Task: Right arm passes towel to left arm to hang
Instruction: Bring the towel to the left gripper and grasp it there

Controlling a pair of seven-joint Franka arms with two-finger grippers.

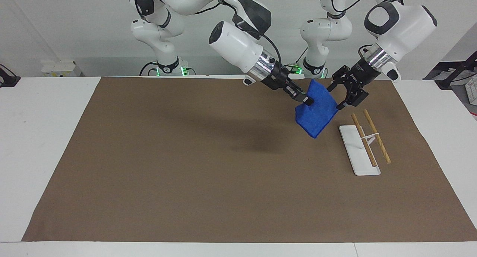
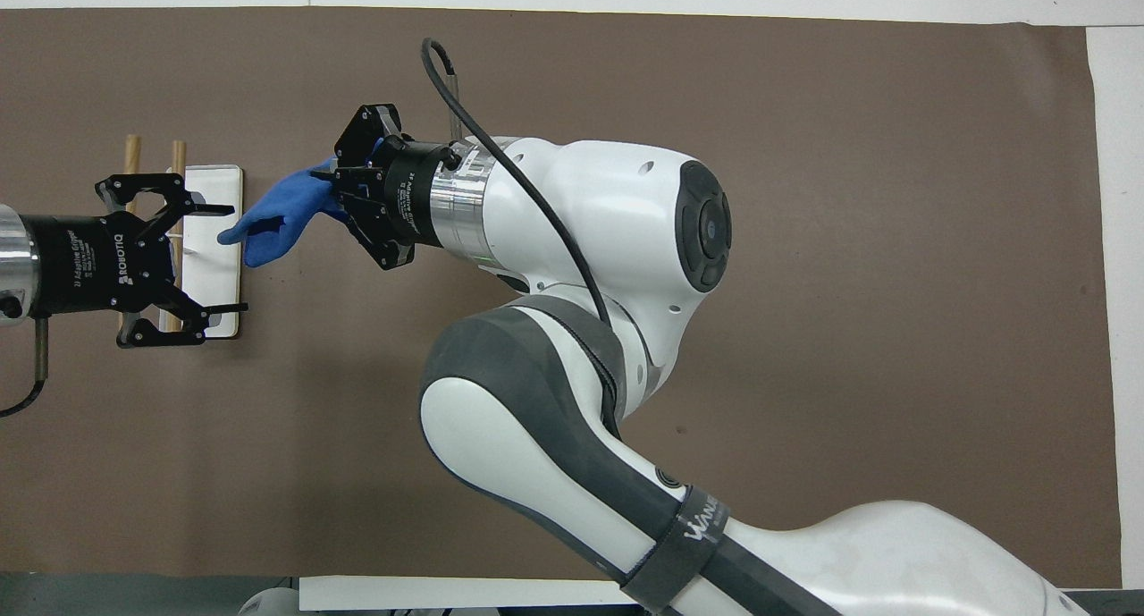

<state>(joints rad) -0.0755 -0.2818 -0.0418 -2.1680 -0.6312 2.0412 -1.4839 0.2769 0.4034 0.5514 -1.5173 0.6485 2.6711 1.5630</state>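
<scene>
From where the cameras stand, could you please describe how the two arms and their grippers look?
The right arm is white with a dark grey lettered shell, a silver wrist ring and a looping black cable. The left arm is white with black oval trim. The right gripper and left gripper are black linkages; the left's body carries white lettering.
</scene>
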